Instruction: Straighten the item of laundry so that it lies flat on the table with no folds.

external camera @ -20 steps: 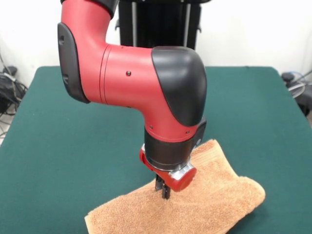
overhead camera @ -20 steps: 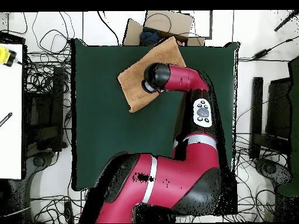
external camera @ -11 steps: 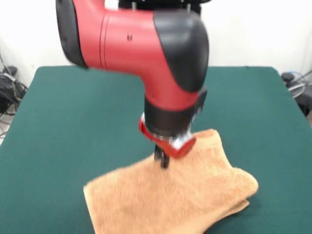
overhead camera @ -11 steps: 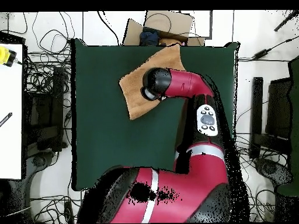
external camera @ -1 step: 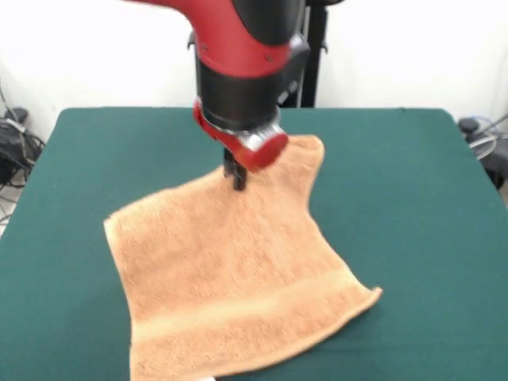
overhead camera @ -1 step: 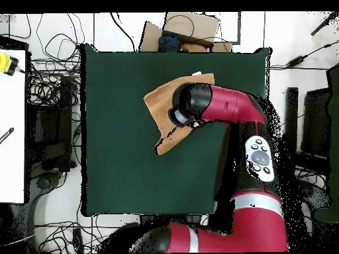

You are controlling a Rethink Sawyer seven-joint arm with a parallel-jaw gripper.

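Observation:
The item of laundry (external camera @ -1 step: 238, 270), a light orange-tan towel, lies mostly spread on the green table (external camera @ -1 step: 405, 175), its woven border band toward the near edge. Its far edge is lifted and bunched where my gripper (external camera @ -1 step: 236, 179) is shut on it; the far right corner (external camera @ -1 step: 305, 155) stands up in a loose fold. In the overhead view the towel (overhead camera @ -1 step: 163, 104) shows left of the red wrist (overhead camera @ -1 step: 198, 106), which hides the gripper and part of the cloth. A small white tag (overhead camera @ -1 step: 196, 73) sticks out at one towel edge.
A black stand (external camera @ -1 step: 313, 48) rises behind the table. In the overhead view a cardboard box (overhead camera @ -1 step: 182, 30) sits past the table's top edge, cables lie all round, and a white bench (overhead camera @ -1 step: 12, 126) runs along the left.
My gripper has risen and drawn back across the table with the towel's edge in it. The folded towel has opened out and slid along with it.

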